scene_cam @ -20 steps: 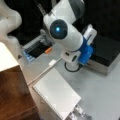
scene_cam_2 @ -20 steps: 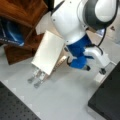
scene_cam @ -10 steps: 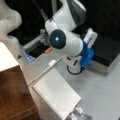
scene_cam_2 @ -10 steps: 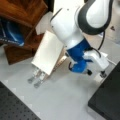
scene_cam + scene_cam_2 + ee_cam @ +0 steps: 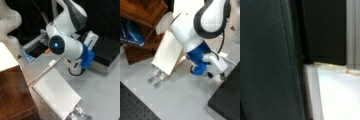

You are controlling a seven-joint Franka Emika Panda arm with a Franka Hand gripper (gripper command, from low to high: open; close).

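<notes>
The gripper [image 5: 216,75] hangs low over the grey table [image 5: 182,100], just beside the black box [image 5: 227,100], its jaws wide open.

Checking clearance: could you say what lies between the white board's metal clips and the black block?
Only bare grey table, in a front view, between the metal clips and the black block; the gripper sits by that block.
</notes>
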